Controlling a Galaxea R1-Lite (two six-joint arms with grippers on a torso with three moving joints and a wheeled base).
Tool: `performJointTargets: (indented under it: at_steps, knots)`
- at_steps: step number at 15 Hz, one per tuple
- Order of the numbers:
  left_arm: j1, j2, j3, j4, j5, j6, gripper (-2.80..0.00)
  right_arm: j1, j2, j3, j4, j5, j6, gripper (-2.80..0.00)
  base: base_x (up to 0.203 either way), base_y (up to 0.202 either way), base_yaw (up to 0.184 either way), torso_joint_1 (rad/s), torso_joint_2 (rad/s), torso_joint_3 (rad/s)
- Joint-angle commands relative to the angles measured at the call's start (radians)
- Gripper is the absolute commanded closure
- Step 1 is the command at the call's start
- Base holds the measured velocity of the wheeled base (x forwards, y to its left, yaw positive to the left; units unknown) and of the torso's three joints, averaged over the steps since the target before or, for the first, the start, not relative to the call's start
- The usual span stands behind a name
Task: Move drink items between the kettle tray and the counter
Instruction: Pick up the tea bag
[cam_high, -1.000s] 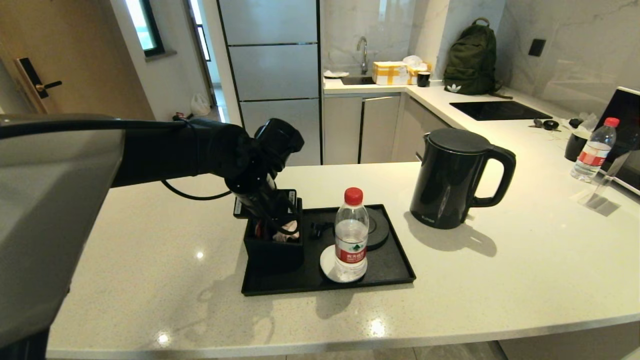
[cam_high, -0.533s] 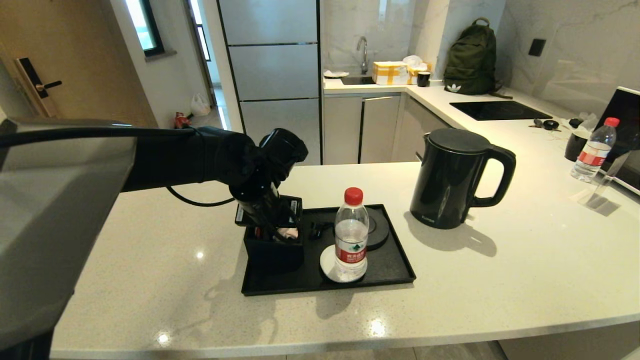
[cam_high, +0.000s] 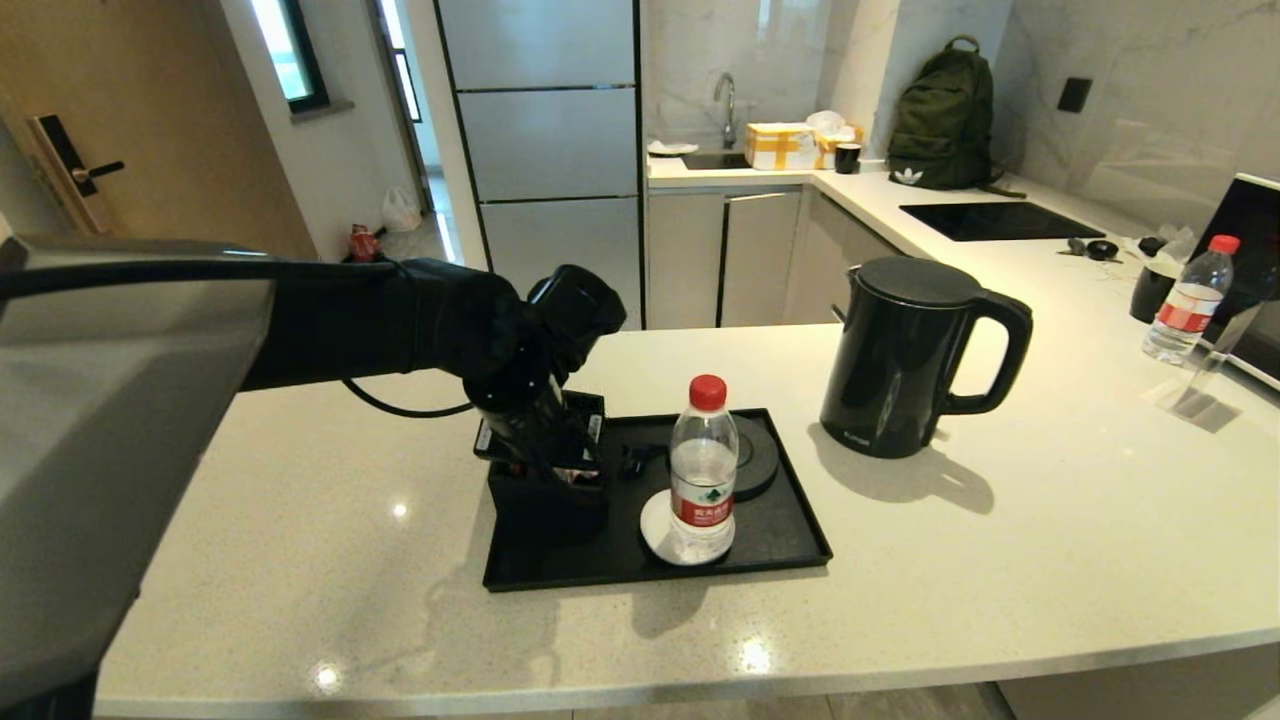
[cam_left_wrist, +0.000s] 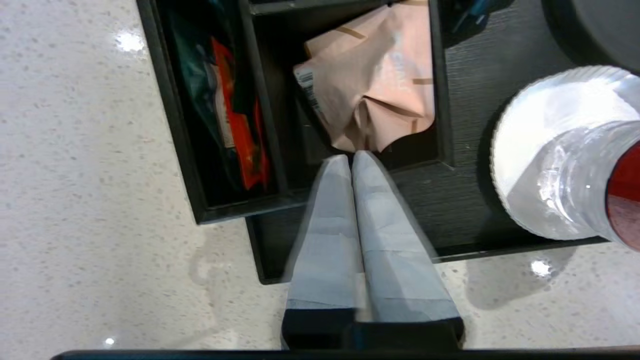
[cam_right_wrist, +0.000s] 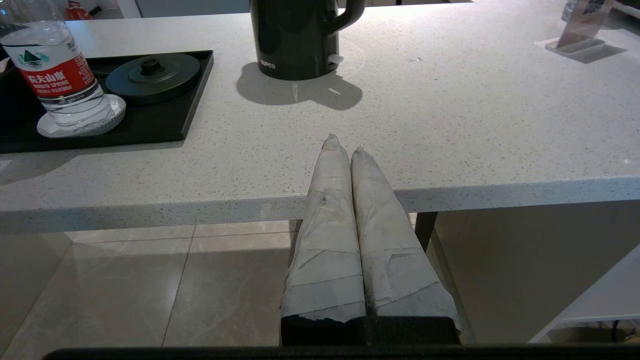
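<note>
Here, crumpled pink sachet (cam_left_wrist: 372, 95) between taped fingers (cam_left_wrist: 330, 210)

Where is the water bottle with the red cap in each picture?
Head view: the water bottle stands on a white coaster at the kettle tray's front, right of the left gripper.
Left wrist view: its neck and cap show at the edge.
Right wrist view: its label shows in a corner.
Shared landmark: the white coaster.

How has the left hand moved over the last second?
Yes: the left hand has dropped lower and slightly rightward into the compartmented box, judged against the water bottle.
</note>
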Motion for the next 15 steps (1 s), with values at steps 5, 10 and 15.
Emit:
performJointTargets:
  at_steps: [5, 10, 15]
  knots:
    - [-0.033, 0.014, 0.003, 0.003, 0.01, 0.065, -2.8, -0.001, 0.001, 0.002, 0.0, 0.0, -0.001, 0.0, 0.0, 0.0, 0.0, 0.0, 0.0, 0.0]
    - [-0.03, 0.041, -0.001, -0.003, 0.084, 0.08, -2.8, -0.001, 0.001, 0.002, 0.0, 0.0, -0.001, 0.0, 0.0, 0.0, 0.0, 0.0, 0.0, 0.0]
    - [-0.025, 0.064, -0.027, -0.01, 0.101, 0.091, -2.8, 0.0, 0.001, 0.002, 0.0, 0.0, -0.001, 0.0, 0.0, 0.0, 0.0, 0.0, 0.0, 0.0]
